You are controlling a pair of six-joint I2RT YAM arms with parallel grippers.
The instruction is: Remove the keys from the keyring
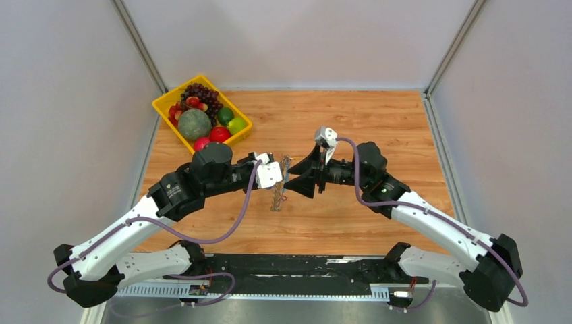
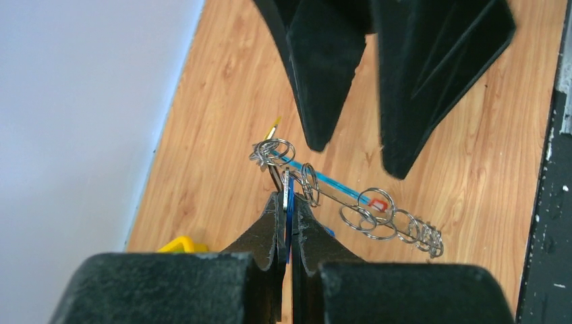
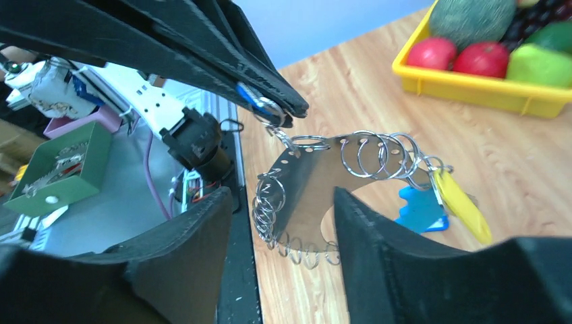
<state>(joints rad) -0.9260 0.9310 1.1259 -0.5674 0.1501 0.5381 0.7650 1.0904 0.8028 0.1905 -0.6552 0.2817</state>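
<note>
okay, keyring (image 3: pixel 303 182) in left hand (image 2: pixel 287 197), right hand (image 3: pixel 282 196) wide

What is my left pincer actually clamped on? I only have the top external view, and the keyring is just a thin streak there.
Observer: The left pincer is shut on a flat blue piece, probably a key head, at the keyring's top end.
Operator: And the other arm, gripping anything?
Observer: No. The right pincer is open; the keyring's perforated metal strip shows in the gap between its fingers, apparently untouched.
Operator: Any other keys on it?
Observer: A blue-headed key and a yellow-headed key sit together at the strip's other end.
</note>
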